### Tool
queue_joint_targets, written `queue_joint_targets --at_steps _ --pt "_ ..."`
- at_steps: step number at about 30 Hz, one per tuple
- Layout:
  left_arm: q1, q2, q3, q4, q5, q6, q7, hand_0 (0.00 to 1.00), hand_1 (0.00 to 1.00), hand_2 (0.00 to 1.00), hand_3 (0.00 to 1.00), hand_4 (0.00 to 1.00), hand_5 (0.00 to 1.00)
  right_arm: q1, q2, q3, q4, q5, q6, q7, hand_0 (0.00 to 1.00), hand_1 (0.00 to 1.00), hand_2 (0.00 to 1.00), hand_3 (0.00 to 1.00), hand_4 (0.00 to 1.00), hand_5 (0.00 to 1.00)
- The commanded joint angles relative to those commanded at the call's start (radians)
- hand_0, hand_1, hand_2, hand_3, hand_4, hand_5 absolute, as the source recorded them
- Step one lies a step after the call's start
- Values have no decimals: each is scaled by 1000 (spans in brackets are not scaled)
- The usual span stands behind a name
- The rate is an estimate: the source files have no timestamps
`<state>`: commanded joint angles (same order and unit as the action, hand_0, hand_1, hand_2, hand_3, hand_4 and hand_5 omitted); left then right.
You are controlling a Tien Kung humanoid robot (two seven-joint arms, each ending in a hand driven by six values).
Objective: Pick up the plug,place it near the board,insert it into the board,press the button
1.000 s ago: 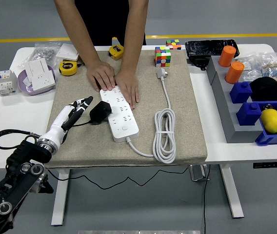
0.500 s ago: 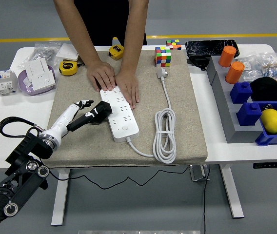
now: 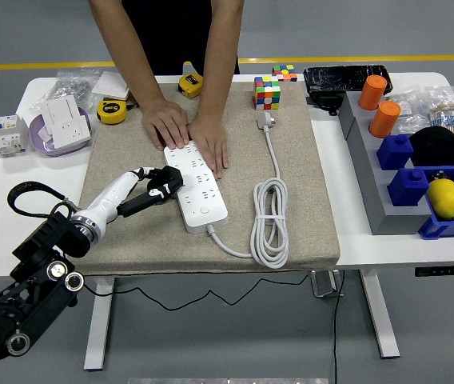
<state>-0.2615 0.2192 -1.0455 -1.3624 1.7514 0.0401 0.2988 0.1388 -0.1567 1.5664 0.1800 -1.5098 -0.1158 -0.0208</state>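
Observation:
A white power strip (image 3: 197, 188) lies on the beige mat (image 3: 291, 200), its white cable coiled to the right. A person's two hands (image 3: 187, 132) press down on the strip's far end. My left hand (image 3: 157, 190) grips a black plug (image 3: 168, 181) and holds it against the strip's left edge, about mid-length. The plug's thin black cord runs back under my forearm. My right arm is out of sight.
Two yellow tape measures (image 3: 112, 110), a purple tray (image 3: 61, 128) with white sockets and a breaker sit at the left. A colour cube (image 3: 267, 92) stands at the mat's far edge. Grey shelf (image 3: 371, 168) with orange cylinders, blue bins and a lemon at the right.
My left hand took hold of the black plug where it already lay against the strip's left edge. The person's hands stayed where they were.

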Motion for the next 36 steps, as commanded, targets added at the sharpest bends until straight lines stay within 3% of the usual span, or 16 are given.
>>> queue_joint_targets --at_steps 19,36 --pt "-109 84 159 2 21 -11 16 998 953 890 871 998 998 0 -4 -3 0 -2 0 -4 998 870 777 830 998 800" --pt "-181 127 221 -38 171 -38 65 998 908 849 844 998 998 8 -15 -4 0 2 -2 -8 998 867 775 828 998 801"
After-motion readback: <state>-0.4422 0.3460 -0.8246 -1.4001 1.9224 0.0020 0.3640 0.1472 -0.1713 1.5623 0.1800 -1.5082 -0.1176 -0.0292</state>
